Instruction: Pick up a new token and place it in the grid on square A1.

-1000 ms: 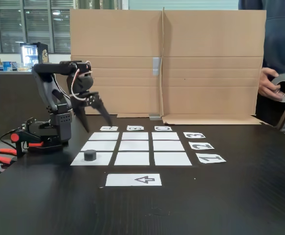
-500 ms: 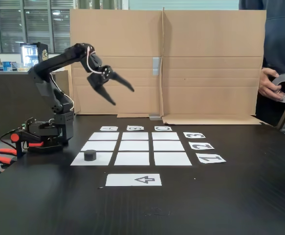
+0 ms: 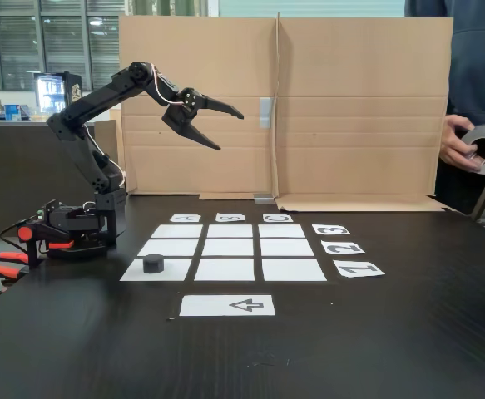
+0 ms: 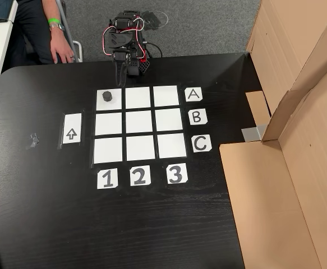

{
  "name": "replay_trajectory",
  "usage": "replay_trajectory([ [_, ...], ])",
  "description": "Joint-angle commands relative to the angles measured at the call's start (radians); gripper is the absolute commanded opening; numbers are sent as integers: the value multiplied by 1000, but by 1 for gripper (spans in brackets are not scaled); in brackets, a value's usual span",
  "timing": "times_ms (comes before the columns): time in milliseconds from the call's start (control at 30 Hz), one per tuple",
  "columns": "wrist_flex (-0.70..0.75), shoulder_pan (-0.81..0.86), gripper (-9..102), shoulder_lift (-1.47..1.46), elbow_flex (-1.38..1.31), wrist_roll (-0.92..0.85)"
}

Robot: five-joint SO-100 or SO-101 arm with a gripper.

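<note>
The black token [image 3: 152,263] sits on square A1 [image 3: 175,272], the near-left cell of the white paper grid [image 3: 230,248] in the fixed view. My gripper [image 3: 230,130] hangs high above the far edge of the grid, open, with nothing between its fingers, well apart from the token. In the other view the token [image 4: 107,96] rests on the corner cell, square A1 [image 4: 117,105], in line with the A and 1 labels of the grid [image 4: 139,125]. The arm [image 4: 126,46] stands just beyond that cell.
A tall cardboard wall [image 3: 284,104] stands behind the grid. A white arrow strip [image 3: 227,305] lies in front of it. At the right a person holds a grey tape roll [image 3: 483,148]. A person's hand [image 4: 60,51] is beside the arm's base.
The arm has lifted from low over the grid's left side and stretched up and to the right. The gripper stayed open. The token has not moved.
</note>
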Motion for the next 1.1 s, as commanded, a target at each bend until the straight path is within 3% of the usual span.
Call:
replay_trajectory([
  [0,-49,-17,34,67,14,8],
  [667,-141,12,34,514,439,5],
  [1067,-164,196,34,721,595,11],
])
